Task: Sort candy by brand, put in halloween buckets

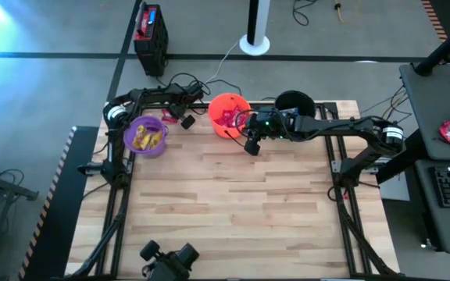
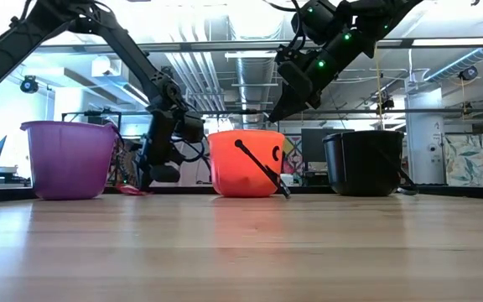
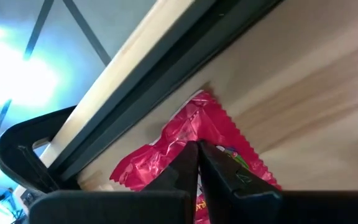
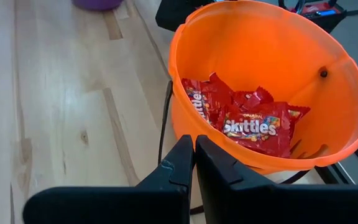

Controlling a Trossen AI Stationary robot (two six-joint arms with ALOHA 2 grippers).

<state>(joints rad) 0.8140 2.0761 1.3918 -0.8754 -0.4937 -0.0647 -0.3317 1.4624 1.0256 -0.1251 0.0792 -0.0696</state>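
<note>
A red candy packet [image 3: 222,124] lies flat on the wood by the table's far edge rail, between the purple bucket [image 1: 131,133] and the orange bucket [image 1: 219,105]. My left gripper [image 3: 197,149] is shut, its tips over the packet's middle. The purple bucket holds yellow candy [image 1: 147,136]. Red Skittles packets [image 4: 253,124] lie in the orange bucket [image 4: 260,37]. My right gripper [image 4: 194,146] hangs shut above the table, just on the near side of the orange bucket. The black bucket [image 1: 294,100] stands at the far right. My left gripper comes at the red packet slanting down from above, its shut fingertips [image 3: 188,158] at the packet's crumpled middle [image 3: 179,134]. I cannot tell whether they touch it. The packet lies on the table.
The far edge rail [image 3: 166,68] and a black clamp [image 3: 23,162] run close behind the packet. The orange bucket's thin black handle [image 2: 262,172] hangs down its front. A camera mount [image 1: 169,261] sits at the near edge. Bare wood [image 1: 233,203] fills the near half.
</note>
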